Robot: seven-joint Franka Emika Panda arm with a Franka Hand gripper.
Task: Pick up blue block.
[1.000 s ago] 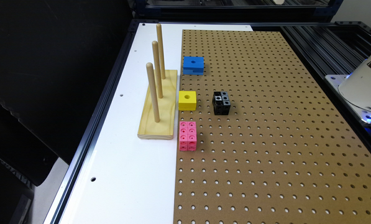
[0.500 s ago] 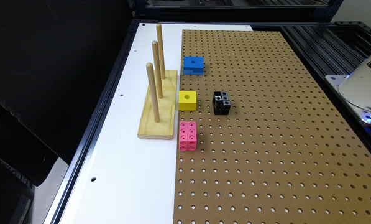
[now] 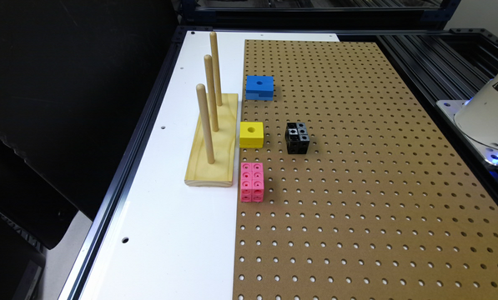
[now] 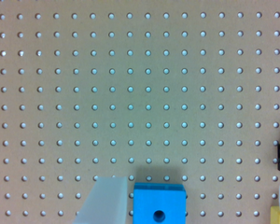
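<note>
The blue block [image 3: 259,87] lies on the brown pegboard [image 3: 357,166] near its far edge at the exterior view's left, its round hole facing up. In the wrist view the blue block [image 4: 159,204] sits at the frame's edge between the two pale fingers [image 4: 107,200], close beside one of them. My gripper [image 4: 198,186] is open, with its fingers set wide apart above the board and nothing held.
A yellow block with a hole [image 3: 251,134], a black block [image 3: 297,138] and a pink block [image 3: 252,182] lie nearer than the blue one. A wooden base with three upright pegs [image 3: 212,137] stands on the white strip beside them. The robot's white base [image 3: 488,110] is at the right edge.
</note>
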